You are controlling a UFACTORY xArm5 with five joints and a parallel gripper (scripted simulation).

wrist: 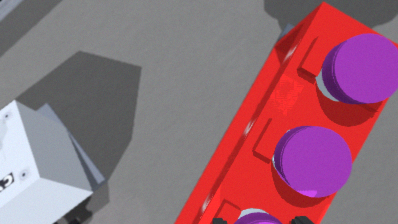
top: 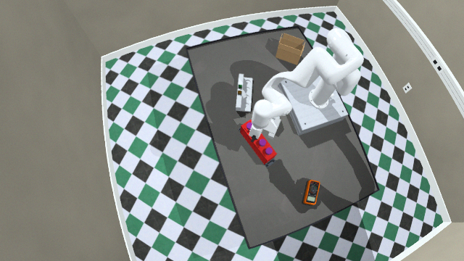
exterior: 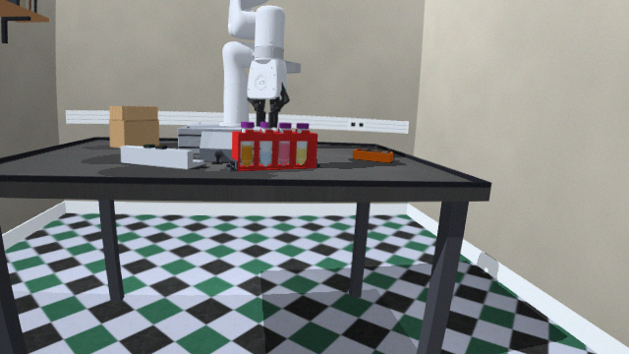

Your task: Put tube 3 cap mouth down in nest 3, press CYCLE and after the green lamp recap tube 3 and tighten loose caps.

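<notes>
On the worktop [exterior: 423,173], the red rack [exterior: 275,136] is carrying four capped tubes | end effector [exterior: 268,121] is clenching the purple cap [wrist: 257,219] of tube 3, seated on its tube | cap tray [exterior: 154,156] is seemingly waiting unfilled | step 1 is only beginning; cycle, recapping, checks and READY are remaining

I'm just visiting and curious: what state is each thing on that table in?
Fingers: shut on tube 3's cap.
Other three caps: on their tubes.
Tray lamps: look unlit.
Cardboard box: open on top.
</notes>
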